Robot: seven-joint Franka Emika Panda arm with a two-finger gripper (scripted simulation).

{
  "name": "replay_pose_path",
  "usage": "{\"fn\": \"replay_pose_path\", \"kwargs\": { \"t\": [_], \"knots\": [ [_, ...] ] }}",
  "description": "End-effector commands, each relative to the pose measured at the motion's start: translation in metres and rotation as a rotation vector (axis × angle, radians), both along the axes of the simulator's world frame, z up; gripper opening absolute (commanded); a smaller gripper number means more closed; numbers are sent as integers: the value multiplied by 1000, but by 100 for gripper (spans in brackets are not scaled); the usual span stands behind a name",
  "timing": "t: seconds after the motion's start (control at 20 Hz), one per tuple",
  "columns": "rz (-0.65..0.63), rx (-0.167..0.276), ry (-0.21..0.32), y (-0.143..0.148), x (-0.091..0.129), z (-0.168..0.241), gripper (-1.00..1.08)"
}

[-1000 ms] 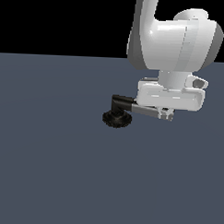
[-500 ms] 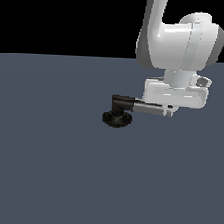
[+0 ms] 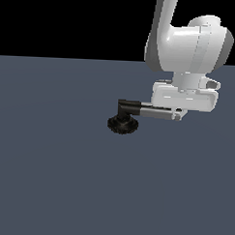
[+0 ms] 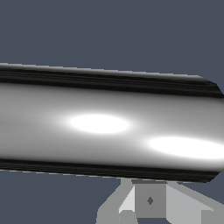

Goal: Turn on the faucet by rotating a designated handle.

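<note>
The faucet stands on the grey floor with its black ridged base [image 3: 122, 124] and black elbow [image 3: 127, 107]. Its handle [image 3: 156, 111], a grey metallic bar, runs from the elbow toward the exterior view's right. My gripper [image 3: 177, 115] hangs under the white hand at the bar's far end, with its fingers close together and pressed against the bar, not around it. In the wrist view the handle [image 4: 105, 124] fills the frame, very close, with its flat end at one side. The fingertips [image 4: 150, 201] show together just past it.
The white arm [image 3: 190, 50] rises above the handle's end on the exterior view's right. The flat grey floor [image 3: 54, 174] surrounds the faucet.
My hand has moved toward the exterior view's right and slightly up. The handle's free end has swung with it, so the bar lies more level than before.
</note>
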State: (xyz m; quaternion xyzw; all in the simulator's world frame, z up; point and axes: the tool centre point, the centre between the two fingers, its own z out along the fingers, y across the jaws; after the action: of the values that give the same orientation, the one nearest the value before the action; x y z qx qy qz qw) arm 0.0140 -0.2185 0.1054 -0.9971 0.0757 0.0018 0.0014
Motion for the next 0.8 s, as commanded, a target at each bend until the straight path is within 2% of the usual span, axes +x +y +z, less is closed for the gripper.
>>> {"fn": "replay_pose_path", "kwargs": {
  "t": [0.0,0.75],
  "knots": [
    [8,0,-5,3,12,0,-100],
    [4,-1,-5,-2,54,-1,-100]
  ]
}}
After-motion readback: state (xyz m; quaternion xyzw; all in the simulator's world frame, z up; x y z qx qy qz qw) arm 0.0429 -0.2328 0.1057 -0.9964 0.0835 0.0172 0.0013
